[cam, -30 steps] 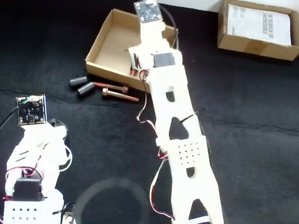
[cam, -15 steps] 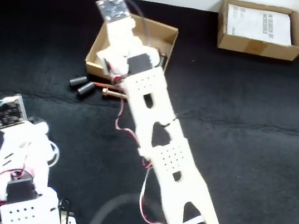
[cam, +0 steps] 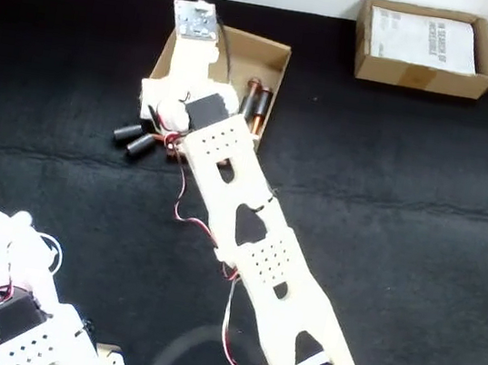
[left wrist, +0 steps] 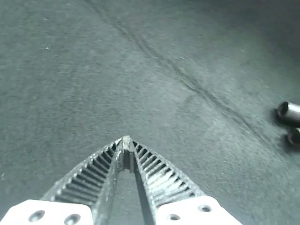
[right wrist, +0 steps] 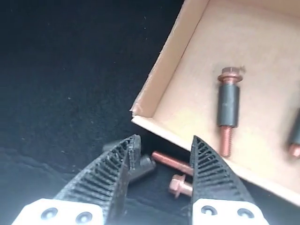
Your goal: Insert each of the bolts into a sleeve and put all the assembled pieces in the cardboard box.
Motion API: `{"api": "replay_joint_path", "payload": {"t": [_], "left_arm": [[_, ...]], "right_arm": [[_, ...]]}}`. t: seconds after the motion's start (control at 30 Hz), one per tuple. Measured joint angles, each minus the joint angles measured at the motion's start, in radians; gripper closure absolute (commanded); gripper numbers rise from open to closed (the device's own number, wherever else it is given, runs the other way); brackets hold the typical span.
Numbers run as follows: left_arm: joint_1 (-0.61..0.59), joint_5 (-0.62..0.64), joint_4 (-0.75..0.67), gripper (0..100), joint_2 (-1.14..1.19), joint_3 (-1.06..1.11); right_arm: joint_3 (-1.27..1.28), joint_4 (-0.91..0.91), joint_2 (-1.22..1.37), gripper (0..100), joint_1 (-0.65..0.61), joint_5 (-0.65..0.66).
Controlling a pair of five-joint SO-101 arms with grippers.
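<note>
My right gripper [right wrist: 165,139] is open above two copper bolts [right wrist: 171,162] that lie on the black cloth just outside the cardboard box [right wrist: 159,65]. A dark sleeve [right wrist: 143,165] lies beside one finger. An assembled bolt-in-sleeve piece [right wrist: 228,105] rests inside the box, and another [right wrist: 295,140] is at the frame's edge. From above, the right arm [cam: 246,229] reaches to the box [cam: 176,53], which holds three assembled pieces [cam: 254,103]. Two loose sleeves [cam: 134,139] lie in front of it. My left gripper [left wrist: 125,140] is shut and empty over bare cloth, with the sleeves [left wrist: 288,111] far off.
A second cardboard box [cam: 427,46] holding a printed sheet stands at the back right. The left arm [cam: 7,294] sits at the near left corner. A fold in the black cloth [cam: 406,205] runs across the table.
The right arm swung left from the box's front right wall to above the loose bolts and sleeves. The left arm drew back toward the near left corner.
</note>
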Motion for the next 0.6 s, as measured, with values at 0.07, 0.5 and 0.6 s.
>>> {"api": "replay_joint_path", "payload": {"t": [0.07,0.5,0.6], "left_arm": [[0.002,0.000,0.000,99,0.000,0.000],[0.002,0.000,0.000,99,0.000,0.000],[0.002,0.000,0.000,99,0.000,0.000]], "right_arm": [[0.000,0.000,0.000,84.1,-0.002,-0.106],[0.086,-0.031,0.020,84.2,-0.132,-0.624],[0.086,-0.031,0.018,84.3,-0.147,-0.629]]}}
